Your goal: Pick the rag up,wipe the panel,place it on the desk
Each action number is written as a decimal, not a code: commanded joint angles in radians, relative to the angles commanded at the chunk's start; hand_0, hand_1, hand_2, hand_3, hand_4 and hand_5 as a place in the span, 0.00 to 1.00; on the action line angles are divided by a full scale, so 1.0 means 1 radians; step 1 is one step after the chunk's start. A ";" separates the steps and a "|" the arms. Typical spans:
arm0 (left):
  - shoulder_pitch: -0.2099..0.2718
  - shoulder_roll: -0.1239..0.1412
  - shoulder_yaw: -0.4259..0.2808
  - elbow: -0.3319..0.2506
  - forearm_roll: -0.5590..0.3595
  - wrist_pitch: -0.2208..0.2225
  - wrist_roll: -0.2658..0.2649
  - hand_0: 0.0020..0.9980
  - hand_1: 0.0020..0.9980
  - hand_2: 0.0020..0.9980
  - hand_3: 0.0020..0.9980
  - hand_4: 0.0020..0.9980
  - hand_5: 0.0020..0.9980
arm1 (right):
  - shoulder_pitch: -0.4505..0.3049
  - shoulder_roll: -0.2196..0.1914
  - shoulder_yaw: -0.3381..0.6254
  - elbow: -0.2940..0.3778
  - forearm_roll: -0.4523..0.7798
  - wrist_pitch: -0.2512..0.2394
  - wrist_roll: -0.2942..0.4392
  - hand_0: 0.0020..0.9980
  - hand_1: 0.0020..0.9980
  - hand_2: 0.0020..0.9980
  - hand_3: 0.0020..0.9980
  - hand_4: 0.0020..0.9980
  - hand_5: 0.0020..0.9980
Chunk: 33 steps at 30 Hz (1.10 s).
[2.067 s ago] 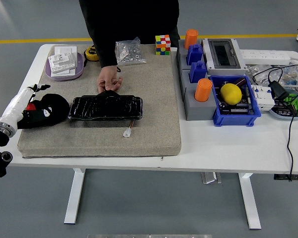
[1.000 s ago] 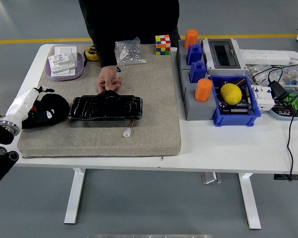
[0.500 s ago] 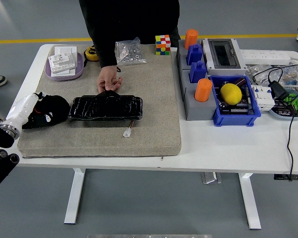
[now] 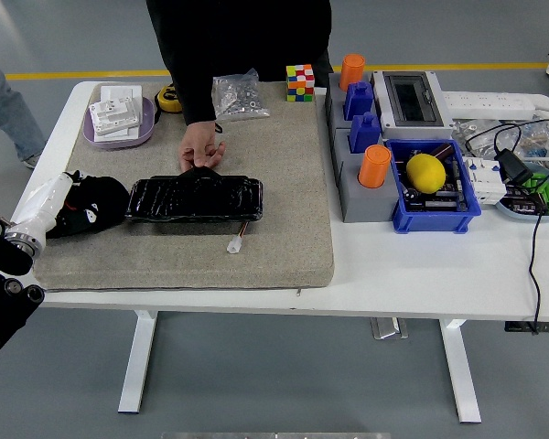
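A white table (image 4: pixel 412 274) holds a big grey mat (image 4: pixel 284 229). On the mat lies the black panel (image 4: pixel 194 198), long side running left to right, with a small white plug (image 4: pixel 235 244) on a wire near its front edge. A person's hand (image 4: pixel 201 146) presses on the panel's far edge. The black rag (image 4: pixel 93 203) sits bunched just left of the panel. The robot's left hand (image 4: pixel 59 197) has its fingers closed on the rag at the mat's left edge.
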 joint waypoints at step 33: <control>-0.002 0.008 -0.011 0.003 -0.025 0.079 0.010 0.36 0.21 0.60 0.47 0.00 0.00 | 0.004 0.001 0.002 -0.001 0.003 -0.005 0.005 0.71 0.53 0.67 0.60 1.00 0.64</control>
